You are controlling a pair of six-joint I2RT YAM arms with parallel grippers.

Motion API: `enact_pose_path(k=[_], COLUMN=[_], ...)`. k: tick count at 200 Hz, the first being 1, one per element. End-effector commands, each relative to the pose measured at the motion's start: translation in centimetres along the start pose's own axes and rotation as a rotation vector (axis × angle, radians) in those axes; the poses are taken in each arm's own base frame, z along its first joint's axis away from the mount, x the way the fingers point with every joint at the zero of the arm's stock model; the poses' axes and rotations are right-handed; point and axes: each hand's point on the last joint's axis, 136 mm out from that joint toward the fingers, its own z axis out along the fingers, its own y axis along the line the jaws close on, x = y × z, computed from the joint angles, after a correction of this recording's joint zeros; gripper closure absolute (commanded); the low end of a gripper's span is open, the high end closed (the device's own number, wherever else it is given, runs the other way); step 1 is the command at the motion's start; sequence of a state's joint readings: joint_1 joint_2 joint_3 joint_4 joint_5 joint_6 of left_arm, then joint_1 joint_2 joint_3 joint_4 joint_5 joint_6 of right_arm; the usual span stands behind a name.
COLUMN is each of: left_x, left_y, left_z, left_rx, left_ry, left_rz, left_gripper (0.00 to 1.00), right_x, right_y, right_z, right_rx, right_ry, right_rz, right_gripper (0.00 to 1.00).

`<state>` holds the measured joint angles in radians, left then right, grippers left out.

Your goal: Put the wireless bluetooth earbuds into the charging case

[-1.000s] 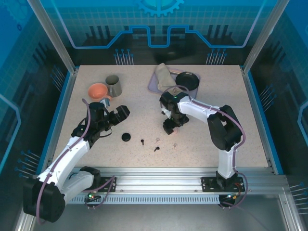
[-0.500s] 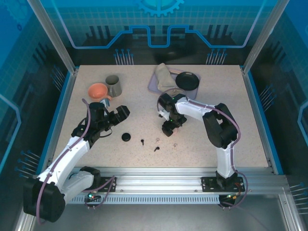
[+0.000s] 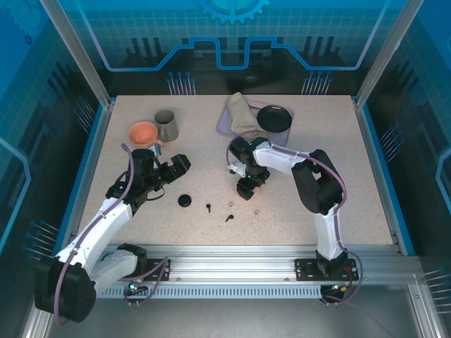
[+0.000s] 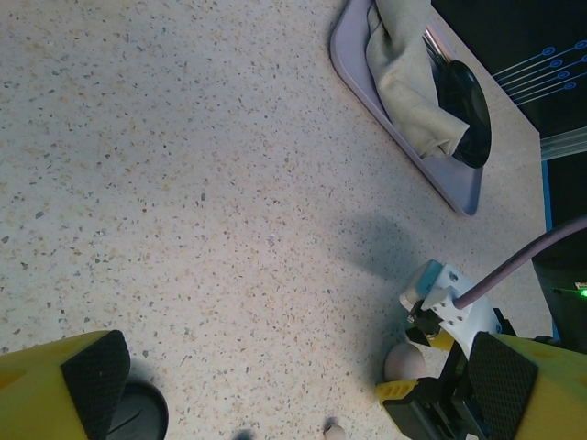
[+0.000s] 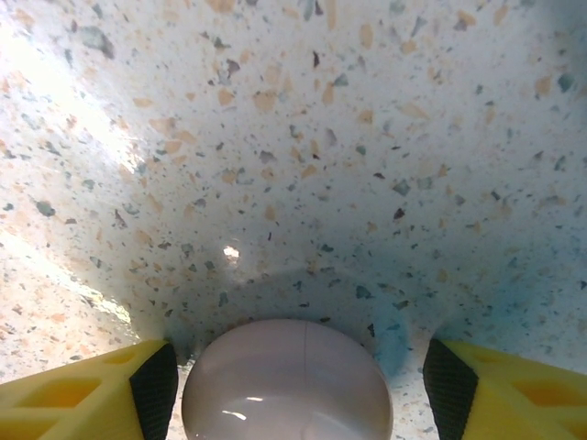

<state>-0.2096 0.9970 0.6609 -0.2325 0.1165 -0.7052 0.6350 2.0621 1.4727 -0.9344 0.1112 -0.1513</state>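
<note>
A pale round charging case [image 5: 286,380] lies closed on the table between the fingers of my right gripper [image 5: 298,396]. That gripper is open, with a gap on each side of the case. The same case [image 4: 404,361] shows beside the right gripper [image 4: 431,403] in the left wrist view. A black round case [image 3: 184,201] sits left of two black earbuds [image 3: 209,207] [image 3: 228,217] and two pale earbuds [image 3: 230,204] [image 3: 256,213], all loose on the table. My left gripper [image 3: 173,167] hovers open and empty above and left of the black case.
A lilac tray [image 3: 227,127] at the back holds a folded cloth [image 3: 239,109] and a black bowl [image 3: 274,117]. An orange bowl [image 3: 144,132] and a grey mug [image 3: 166,124] stand at the back left.
The right arm's wrist has shifted slightly left while its gripper stays low over the pale case. The left arm and the earbuds have not moved.
</note>
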Motion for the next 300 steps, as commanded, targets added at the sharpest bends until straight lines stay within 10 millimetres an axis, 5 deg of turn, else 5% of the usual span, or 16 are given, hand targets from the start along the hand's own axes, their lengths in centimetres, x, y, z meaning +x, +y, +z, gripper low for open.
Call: enact_pose_path(k=[1, 215, 300], left_x=[-0.7, -0.5, -0.7], left_y=[-0.8, -0.5, -2.7], left_z=[-0.4, -0.4, -0.9], left_rx=[0.006, -0.004, 0.076], left_ry=[-0.019, -0.015, 0.013], left_rz=[0.024, 0.022, 0.040], left_gripper=[0.01, 0.01, 0.01], right_x=[0.6, 2.9, 1.3], right_y=[1.6, 1.7, 0.1], right_z=[0.6, 2.4, -1.5], right_rx=[-0.052, -0.004, 0.050], right_ry=[0.045, 0.159, -0.014], right_rz=[-0.045, -0.067, -0.039], right_gripper=[0.26, 0.38, 0.46])
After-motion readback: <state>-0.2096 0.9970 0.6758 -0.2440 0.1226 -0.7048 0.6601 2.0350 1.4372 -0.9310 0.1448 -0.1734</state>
